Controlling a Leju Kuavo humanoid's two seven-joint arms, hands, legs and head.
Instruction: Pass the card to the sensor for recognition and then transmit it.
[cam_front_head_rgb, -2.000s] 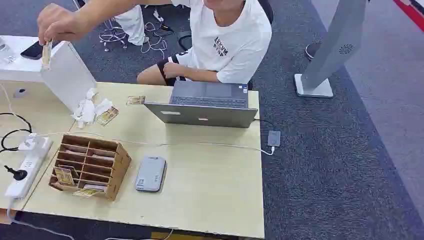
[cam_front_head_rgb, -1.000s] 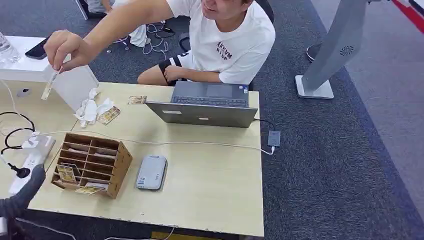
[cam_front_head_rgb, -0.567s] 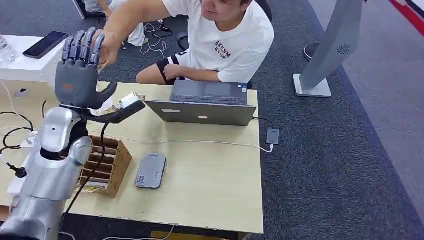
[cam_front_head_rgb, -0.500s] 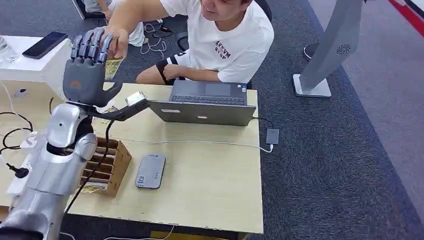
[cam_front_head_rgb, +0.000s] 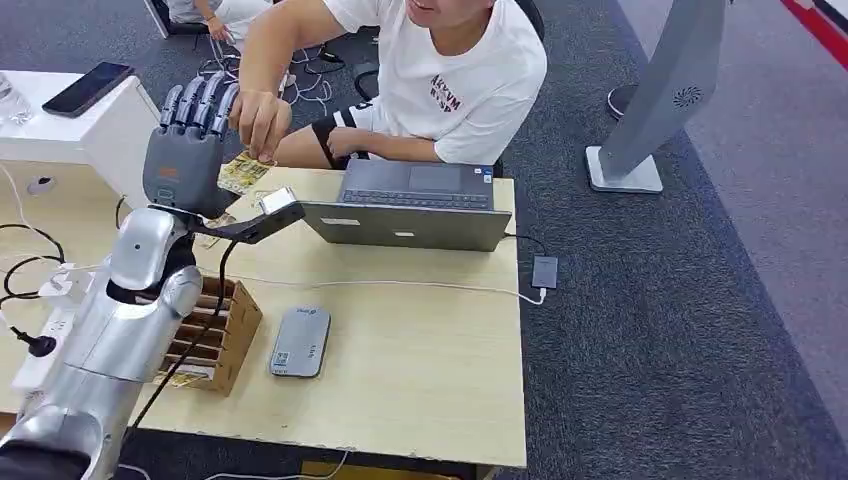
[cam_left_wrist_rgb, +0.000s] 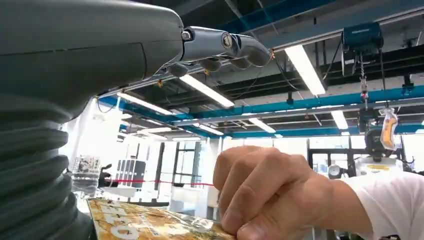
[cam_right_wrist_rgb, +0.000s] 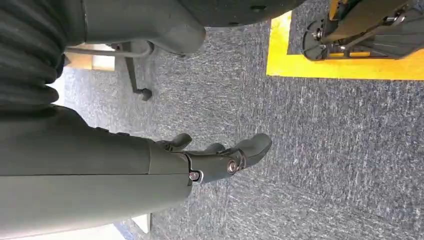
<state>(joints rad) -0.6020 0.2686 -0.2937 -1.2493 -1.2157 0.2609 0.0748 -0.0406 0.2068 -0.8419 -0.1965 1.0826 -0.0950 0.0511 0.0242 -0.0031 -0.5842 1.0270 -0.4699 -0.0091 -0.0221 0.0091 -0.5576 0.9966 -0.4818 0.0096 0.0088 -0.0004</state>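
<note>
Left hand (cam_front_head_rgb: 188, 140) raised upright above the far left part of the worktop (cam_front_head_rgb: 420, 370), back of the hand toward the head camera, fingers (cam_front_head_rgb: 200, 100) straight and held side by side, pointing up. Silver forearm rises steeply from the lower left corner. Thumb hidden behind the palm in the head view, so whether it closes on anything is hard to tell; the left wrist view shows the fingers stretched out, not curled.

Card (cam_front_head_rgb: 243, 171), yellowish and printed, sits just beside the palm side of the left hand, pinched at its upper edge by the person's hand (cam_front_head_rgb: 259, 120). In the left wrist view the card's near end runs under the ribbed cover at the frame edge; contact with the robot's palm is likely but not clear. Print unreadable.

Right hand (cam_right_wrist_rgb: 220, 160) hangs over grey carpet, fingers loosely apart and slightly bent, holding nothing.

Further out: the grey sensor (cam_front_head_rgb: 300, 342) lies flat on the worktop, well apart from the card. The wooden card rack (cam_front_head_rgb: 215, 330) is partly covered by the left arm. An open laptop (cam_front_head_rgb: 412, 208) stands in front of the seated person (cam_front_head_rgb: 470, 80), whose face is cut off at the top edge.
</note>
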